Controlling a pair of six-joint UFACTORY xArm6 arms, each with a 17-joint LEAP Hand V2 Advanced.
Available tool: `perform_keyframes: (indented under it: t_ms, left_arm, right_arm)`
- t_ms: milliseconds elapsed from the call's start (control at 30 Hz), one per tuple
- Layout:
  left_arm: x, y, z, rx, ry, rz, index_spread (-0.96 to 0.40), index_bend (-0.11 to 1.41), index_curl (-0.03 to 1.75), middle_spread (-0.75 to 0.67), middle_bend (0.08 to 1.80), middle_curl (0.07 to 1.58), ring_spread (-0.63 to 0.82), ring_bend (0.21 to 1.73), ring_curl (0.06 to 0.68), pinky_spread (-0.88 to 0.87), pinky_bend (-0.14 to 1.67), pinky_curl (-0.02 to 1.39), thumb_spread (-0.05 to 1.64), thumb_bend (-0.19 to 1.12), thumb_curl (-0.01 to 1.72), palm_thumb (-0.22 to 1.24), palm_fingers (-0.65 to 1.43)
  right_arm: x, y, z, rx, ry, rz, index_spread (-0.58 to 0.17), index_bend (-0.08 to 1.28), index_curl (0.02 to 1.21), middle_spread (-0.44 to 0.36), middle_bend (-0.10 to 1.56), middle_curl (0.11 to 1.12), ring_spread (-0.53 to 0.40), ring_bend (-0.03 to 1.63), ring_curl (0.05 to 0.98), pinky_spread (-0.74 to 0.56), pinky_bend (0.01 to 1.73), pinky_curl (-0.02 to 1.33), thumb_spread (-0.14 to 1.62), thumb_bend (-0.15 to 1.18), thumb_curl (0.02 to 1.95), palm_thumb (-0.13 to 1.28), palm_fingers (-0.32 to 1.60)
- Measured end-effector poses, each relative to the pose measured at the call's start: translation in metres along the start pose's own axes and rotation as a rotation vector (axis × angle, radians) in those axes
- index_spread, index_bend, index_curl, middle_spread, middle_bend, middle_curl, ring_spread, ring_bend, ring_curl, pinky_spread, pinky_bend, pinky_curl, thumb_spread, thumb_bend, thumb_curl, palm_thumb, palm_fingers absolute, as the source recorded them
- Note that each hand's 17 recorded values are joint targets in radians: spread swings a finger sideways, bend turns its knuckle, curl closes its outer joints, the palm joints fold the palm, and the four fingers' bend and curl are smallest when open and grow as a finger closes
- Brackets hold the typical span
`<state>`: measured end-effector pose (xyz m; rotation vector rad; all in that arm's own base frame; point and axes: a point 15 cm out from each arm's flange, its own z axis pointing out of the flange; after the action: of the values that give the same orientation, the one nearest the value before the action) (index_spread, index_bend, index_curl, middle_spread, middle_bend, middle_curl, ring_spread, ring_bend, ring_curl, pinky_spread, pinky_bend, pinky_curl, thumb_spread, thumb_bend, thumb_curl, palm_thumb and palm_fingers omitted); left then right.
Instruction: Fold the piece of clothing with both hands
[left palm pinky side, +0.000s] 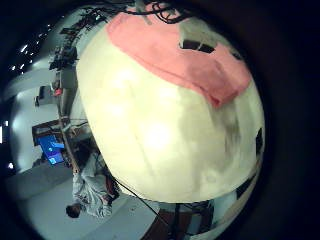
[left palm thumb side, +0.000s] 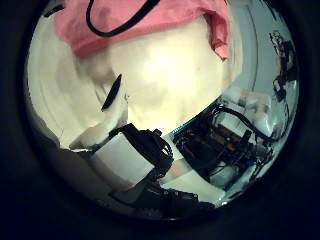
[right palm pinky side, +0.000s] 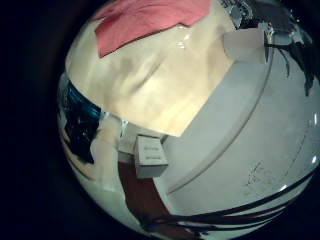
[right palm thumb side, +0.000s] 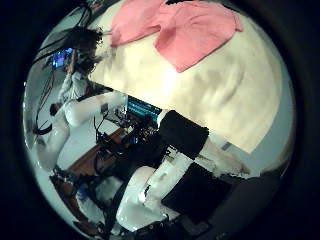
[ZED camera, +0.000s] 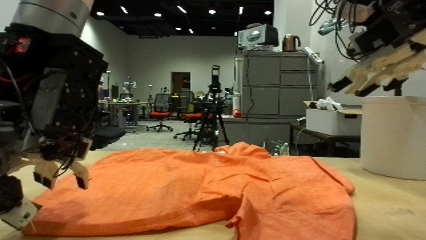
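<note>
Nearest to us is the left hand (ZED camera: 53, 110), hanging over the garment's edge. Its fingers (ZED camera: 77, 172) point down, loosely bent, with the tips just above the cloth, and we see nothing caught in them. The garment (ZED camera: 200, 190) is orange and lies spread but rumpled on the pale table (ZED camera: 386, 215), with one side turned over on itself in a soft ridge.

The right hand (ZED camera: 386, 55) is high above the garment's far side and well clear of it. Its fingers are splayed and nearly straight, and they hold nothing.

Beyond the garment, below that hand, a white tub (ZED camera: 393, 135) stands upright on the table (we cannot see inside it, so we cannot tell what it holds). It stands apart from the cloth.

The left palm's view shows the garment (left palm pinky side: 180, 55) lying along one edge of the table (left palm pinky side: 160, 130). The right palm's view shows the garment (right palm thumb side: 180, 30) from farther off, with bare tabletop between it and the hand.
</note>
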<state>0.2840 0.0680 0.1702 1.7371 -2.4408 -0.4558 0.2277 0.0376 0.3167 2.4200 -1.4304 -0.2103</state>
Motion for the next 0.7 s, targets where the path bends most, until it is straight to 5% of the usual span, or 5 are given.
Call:
perform_keyframes:
  t_ms: [333, 700]
  left_arm:
    - [0.002, -0.016, 0.009, -0.037, 0.006, 0.002, -0.05, 0.16, 0.36, -0.06, 0.21, 0.37, 0.11, 0.52, 0.214, 0.05, 0.42, 0.31, 1.02, -0.03, 0.36, 0.55, 0.22]
    - [-0.018, -0.017, 0.019, -0.063, -0.118, -0.042, -0.04, 0.16, 0.33, -0.01, 0.18, 0.37, 0.12, 0.56, 0.228, 0.04, 0.46, 0.32, 1.02, -0.02, 0.35, 0.55, 0.2]
  right_arm:
    - [0.002, -0.003, 0.002, -0.009, 0.0, 0.0, -0.447, 0.19, 0.34, -0.084, 0.27, 0.39, 0.046, 0.41, 0.171, 0.33, 0.2, 0.21, 1.22, -0.01, 0.26, 0.47, 0.49]
    - [0.001, -0.002, 0.002, -0.005, 0.002, -0.003, -0.428, 0.18, 0.35, -0.054, 0.26, 0.39, 0.079, 0.39, 0.168, 0.33, 0.2, 0.22, 1.24, -0.01, 0.25, 0.5, 0.48]
